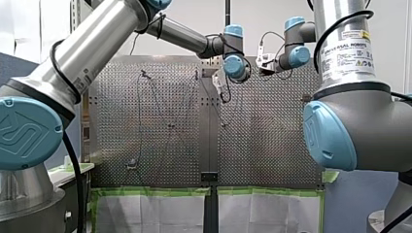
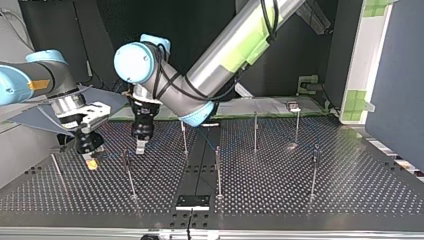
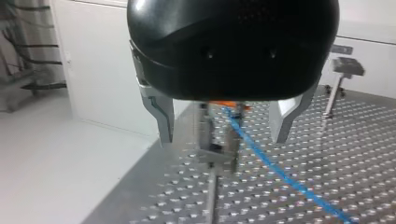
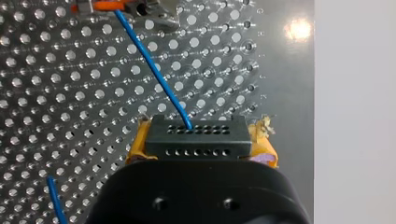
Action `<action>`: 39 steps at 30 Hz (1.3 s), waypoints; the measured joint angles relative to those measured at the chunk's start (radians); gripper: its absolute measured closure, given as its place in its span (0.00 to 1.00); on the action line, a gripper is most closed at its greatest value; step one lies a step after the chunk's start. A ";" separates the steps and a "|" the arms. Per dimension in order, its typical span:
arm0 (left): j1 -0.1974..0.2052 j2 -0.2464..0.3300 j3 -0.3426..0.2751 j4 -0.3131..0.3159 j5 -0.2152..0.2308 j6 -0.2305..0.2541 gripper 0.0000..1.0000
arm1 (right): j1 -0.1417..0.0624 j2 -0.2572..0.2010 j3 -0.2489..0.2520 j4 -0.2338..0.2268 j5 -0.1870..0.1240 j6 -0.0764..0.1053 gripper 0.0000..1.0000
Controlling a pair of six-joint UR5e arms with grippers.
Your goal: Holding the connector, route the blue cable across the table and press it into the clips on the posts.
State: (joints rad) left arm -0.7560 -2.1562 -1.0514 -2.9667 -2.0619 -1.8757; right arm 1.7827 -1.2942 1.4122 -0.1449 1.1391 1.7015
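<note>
- Right gripper (image 4: 200, 141): yellow pads clamped on the black connector (image 4: 196, 145).
- Blue cable (image 4: 154, 70): leaves the connector and crosses the perforated table (image 4: 56, 93) to an orange-and-metal clip (image 4: 112, 6).
- Left gripper (image 3: 223, 134): metal fingers spread wide, holding nothing, with a post (image 3: 217, 154) ahead between them.

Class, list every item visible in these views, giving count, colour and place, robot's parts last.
table: one, silver-grey perforated metal, under everything.
posts: at least six, thin metal, upright across the table.
blue cable: one, blue, leading from the connector over the table.
connector: one, black, between the right pincer's yellow pads.
green tape: strips, green, along the table's edge, front view.
left pincer: one, black, metal fingers, open astride a post's clip and the cable.
right pincer: one, yellow pads, shut on the connector.
</note>
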 joint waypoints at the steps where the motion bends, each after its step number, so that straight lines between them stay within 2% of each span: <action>1: 0.003 0.008 -0.007 0.007 -0.003 0.000 0.00 | 0.000 0.000 0.000 0.000 0.000 0.000 1.00; 10: 0.026 0.082 -0.082 0.023 -0.049 0.005 0.00 | -0.001 0.000 0.000 0.001 0.001 0.000 1.00; 14: 0.041 0.118 -0.119 0.049 -0.061 0.008 0.00 | -0.001 0.001 0.000 0.001 0.002 0.000 1.00; 30: 0.073 0.256 -0.256 0.185 -0.063 0.018 0.00 | 0.001 0.002 0.000 -0.001 0.007 -0.004 1.00; 39: 0.074 0.334 -0.334 0.262 -0.038 0.007 0.00 | 0.004 0.003 0.000 -0.001 0.010 -0.006 1.00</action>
State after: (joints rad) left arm -0.6824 -1.8219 -1.3859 -2.7044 -2.0999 -1.8686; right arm 1.7862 -1.2908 1.4123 -0.1462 1.1493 1.6955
